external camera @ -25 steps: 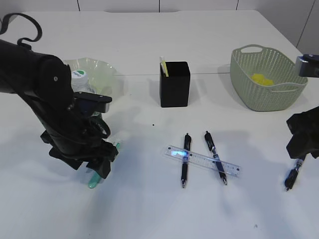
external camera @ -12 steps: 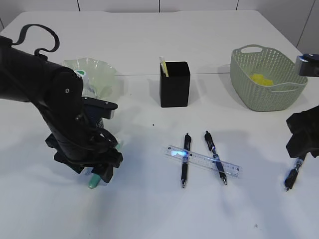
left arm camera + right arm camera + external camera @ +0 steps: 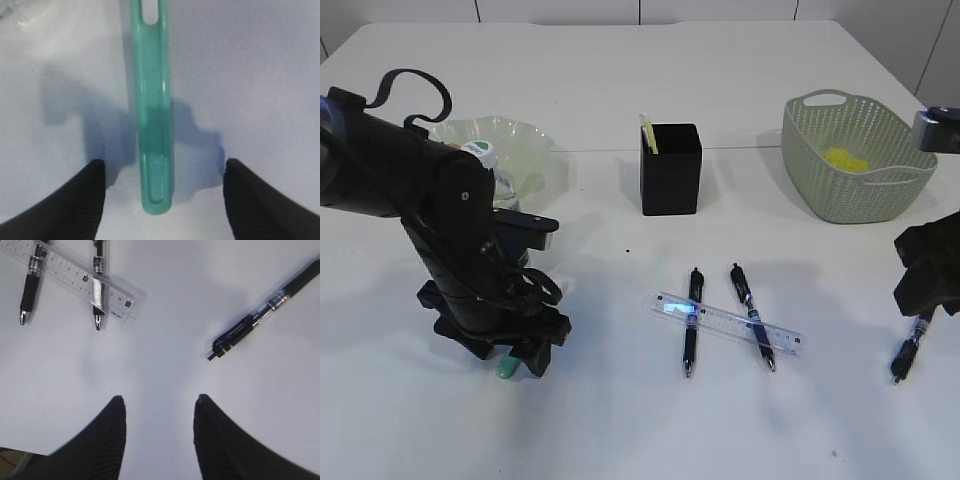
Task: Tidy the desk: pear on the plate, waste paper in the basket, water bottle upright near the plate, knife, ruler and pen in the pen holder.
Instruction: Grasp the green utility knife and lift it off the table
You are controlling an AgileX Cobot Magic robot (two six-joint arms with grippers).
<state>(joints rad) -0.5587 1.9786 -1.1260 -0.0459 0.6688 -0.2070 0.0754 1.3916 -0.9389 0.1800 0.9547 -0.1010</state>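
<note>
A teal knife (image 3: 152, 125) lies flat on the white table, its rounded end between the tips of my open left gripper (image 3: 162, 162), and neither finger touches it. From outside, the left gripper (image 3: 520, 355) hangs low over the knife (image 3: 506, 368). The water bottle (image 3: 482, 155) stands upright beside the green plate (image 3: 525, 150). A clear ruler (image 3: 730, 325) lies across two pens (image 3: 692, 320). A third pen (image 3: 260, 315) lies ahead and to the right of my open, empty right gripper (image 3: 160, 397). The black pen holder (image 3: 670, 170) is at mid-table. Part of the pear shows on the plate, behind the left arm.
A green woven basket (image 3: 855, 195) with yellow paper inside stands at the back right. A yellow item sticks out of the pen holder. The right arm (image 3: 930, 275) hovers near the table's right edge, above the third pen (image 3: 910, 350).
The left arm has shifted a little to the right and settled lower over the knife, uncovering more of the bottle. The right arm has not moved.
</note>
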